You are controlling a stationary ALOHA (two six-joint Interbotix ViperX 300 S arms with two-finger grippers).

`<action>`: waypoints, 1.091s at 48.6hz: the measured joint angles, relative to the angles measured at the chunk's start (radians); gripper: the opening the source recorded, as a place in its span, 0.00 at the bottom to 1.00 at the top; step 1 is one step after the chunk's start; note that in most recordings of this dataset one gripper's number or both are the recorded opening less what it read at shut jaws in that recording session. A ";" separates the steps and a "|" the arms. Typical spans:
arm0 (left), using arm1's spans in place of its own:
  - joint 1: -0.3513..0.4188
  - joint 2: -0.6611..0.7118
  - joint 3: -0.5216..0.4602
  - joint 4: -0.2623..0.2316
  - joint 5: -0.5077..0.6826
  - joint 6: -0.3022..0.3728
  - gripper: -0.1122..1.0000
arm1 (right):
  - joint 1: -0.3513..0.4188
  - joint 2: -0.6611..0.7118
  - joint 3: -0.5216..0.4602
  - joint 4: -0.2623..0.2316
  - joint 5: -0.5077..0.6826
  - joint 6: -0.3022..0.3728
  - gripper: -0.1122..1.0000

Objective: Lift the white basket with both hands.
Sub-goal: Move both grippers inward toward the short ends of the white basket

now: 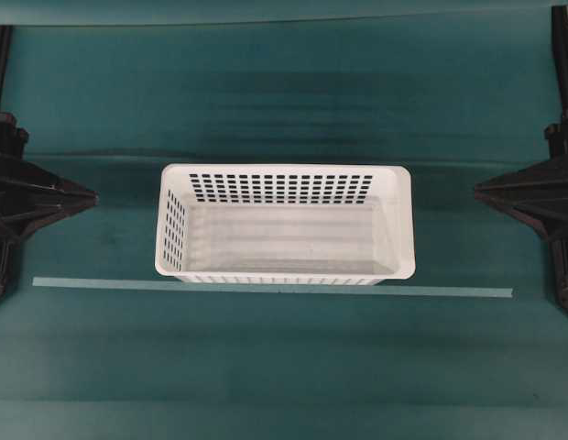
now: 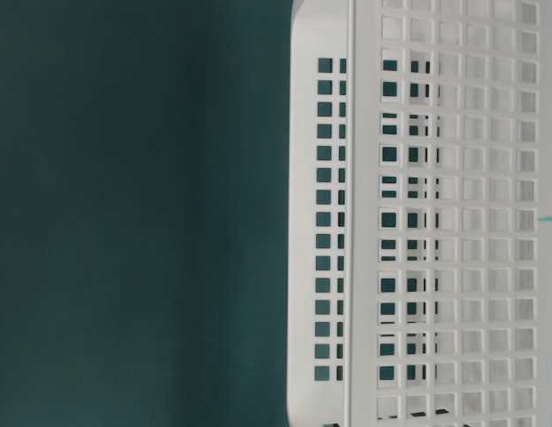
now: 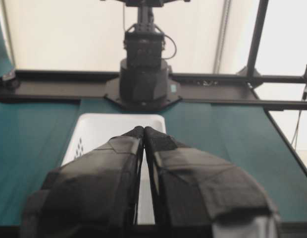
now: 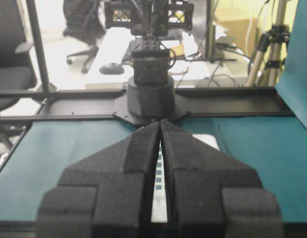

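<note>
The white basket [image 1: 284, 240] stands empty in the middle of the teal table, its long sides running left to right. My left gripper [image 1: 92, 195] waits at the left edge with its tip pointing at the basket's left end, well apart from it. At the right edge my right gripper [image 1: 478, 191] points at the basket's right end, also clear of it. In the left wrist view the left gripper [image 3: 144, 130] is shut with nothing in it, and the basket [image 3: 106, 126] lies beyond. The right gripper [image 4: 160, 122] is likewise shut and holds nothing, with the basket [image 4: 209, 142] partly hidden behind it.
A thin pale green strip [image 1: 449, 291] lies on the table along the basket's near side. The table-level view shows the basket's slotted wall [image 2: 436, 222] close up. The opposite arm's base [image 3: 143, 74] stands at the far end; the other base [image 4: 151, 94] faces the right wrist camera.
</note>
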 measured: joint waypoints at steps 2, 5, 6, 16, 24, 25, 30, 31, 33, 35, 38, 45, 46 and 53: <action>0.000 0.000 -0.002 0.002 0.005 -0.015 0.22 | -0.002 0.000 0.000 0.002 0.000 0.003 0.22; -0.002 0.002 -0.005 0.006 0.018 -0.084 0.14 | -0.002 0.000 0.000 0.029 0.003 0.023 0.14; -0.002 0.002 -0.006 0.006 0.023 -0.107 0.12 | -0.002 -0.002 -0.002 0.044 0.009 0.035 0.13; -0.006 0.003 -0.029 0.009 0.089 -0.365 0.06 | -0.012 0.020 -0.038 0.201 0.167 0.192 0.12; -0.005 0.040 -0.075 0.009 0.207 -0.586 0.06 | -0.067 0.071 -0.106 0.298 0.333 0.379 0.12; -0.005 0.046 -0.081 0.009 0.222 -0.611 0.06 | -0.077 0.078 -0.112 0.305 0.351 0.402 0.12; 0.002 0.087 -0.117 0.009 0.313 -0.759 0.06 | -0.132 0.132 -0.141 0.316 0.468 0.512 0.12; 0.003 0.100 -0.126 0.009 0.330 -0.788 0.06 | -0.141 0.146 -0.146 0.316 0.491 0.525 0.12; 0.006 0.121 -0.141 0.009 0.360 -0.833 0.06 | -0.160 0.173 -0.150 0.316 0.537 0.549 0.12; 0.009 0.143 -0.156 0.011 0.388 -0.874 0.06 | -0.172 0.204 -0.161 0.316 0.583 0.575 0.12; 0.011 0.176 -0.175 0.011 0.420 -0.911 0.06 | -0.181 0.259 -0.186 0.316 0.644 0.611 0.12; 0.023 0.242 -0.215 0.011 0.488 -0.948 0.06 | -0.181 0.377 -0.261 0.311 0.735 0.672 0.12; 0.026 0.252 -0.219 0.011 0.499 -0.953 0.06 | -0.181 0.390 -0.270 0.310 0.744 0.673 0.12; 0.067 0.324 -0.264 0.011 0.597 -1.034 0.06 | -0.183 0.460 -0.318 0.305 0.827 0.690 0.12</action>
